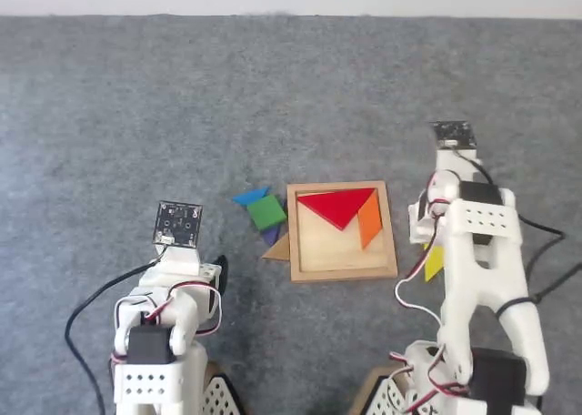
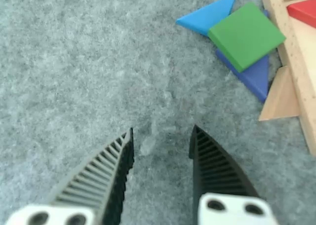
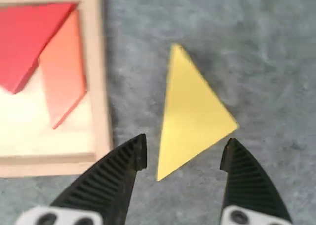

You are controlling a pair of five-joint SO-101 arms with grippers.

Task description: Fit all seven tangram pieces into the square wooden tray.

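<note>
The square wooden tray lies mid-table holding a red triangle and an orange parallelogram. Just left of it lie a light blue triangle, a green square, a dark blue triangle partly under the square, and a wood-coloured triangle. My left gripper is open over bare carpet, short of these pieces. A yellow triangle lies flat right of the tray. My right gripper hangs open just above it, its fingers on either side of the near corner.
Grey carpet covers the whole table. The right arm stands over the yellow triangle and hides part of it in the high view. Cables trail from the cameras on both grippers.
</note>
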